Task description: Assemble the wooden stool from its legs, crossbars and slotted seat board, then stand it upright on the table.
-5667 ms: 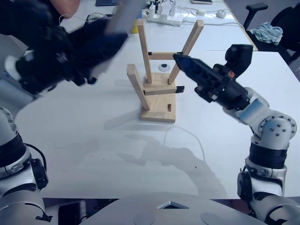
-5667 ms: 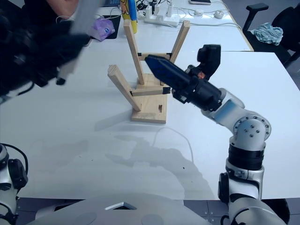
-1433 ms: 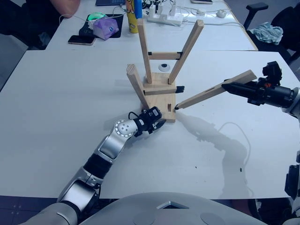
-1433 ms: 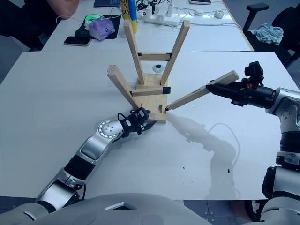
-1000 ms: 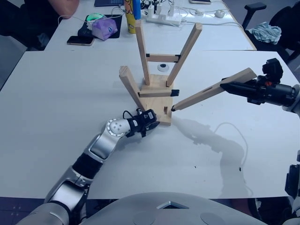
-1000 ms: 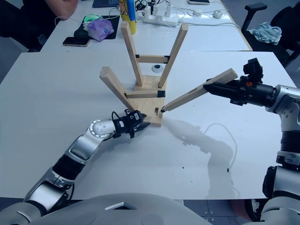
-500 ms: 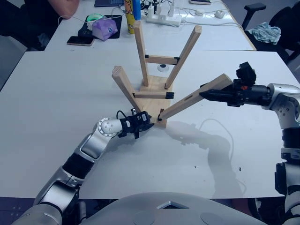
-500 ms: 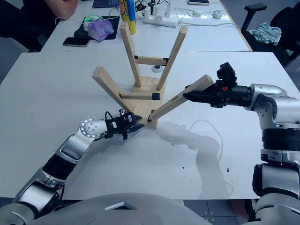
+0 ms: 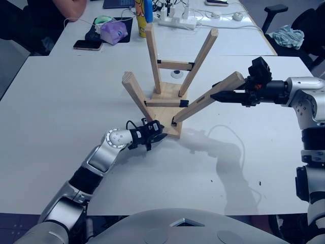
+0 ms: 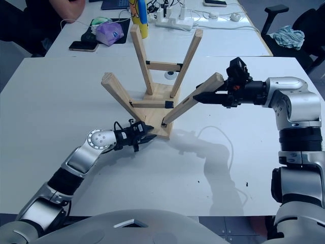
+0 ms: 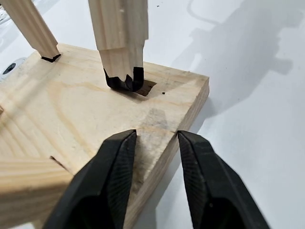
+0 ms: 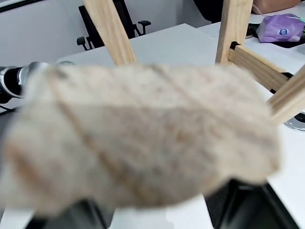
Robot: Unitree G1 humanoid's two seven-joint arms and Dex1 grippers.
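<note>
Bench: white top; it carries the stool upside down, with the seat board lying flat at mid-bench.
Step in hand: we judge this to be the fitting of the fourth leg into its slot.
Next move: we expect the leg must be raised toward upright, in line with the slot, then pressed down while the board is kept from sliding.
Left tool: fingers parted, gripping nothing, set at the board's near corner just beside the slot.
Tenon: black-tipped end at the slot mouth; it looks skewed and, in our judgement, not seated.
Fourth leg axis: long axis slants from the slot up and toward the robot's right, far off vertical; tenon end points down at the board.
Right tool: clamped on the leg's raised free end.
Fitted legs: three stand in the board, splayed upward; one crossbar joins two of them, the other has a free end.
</note>
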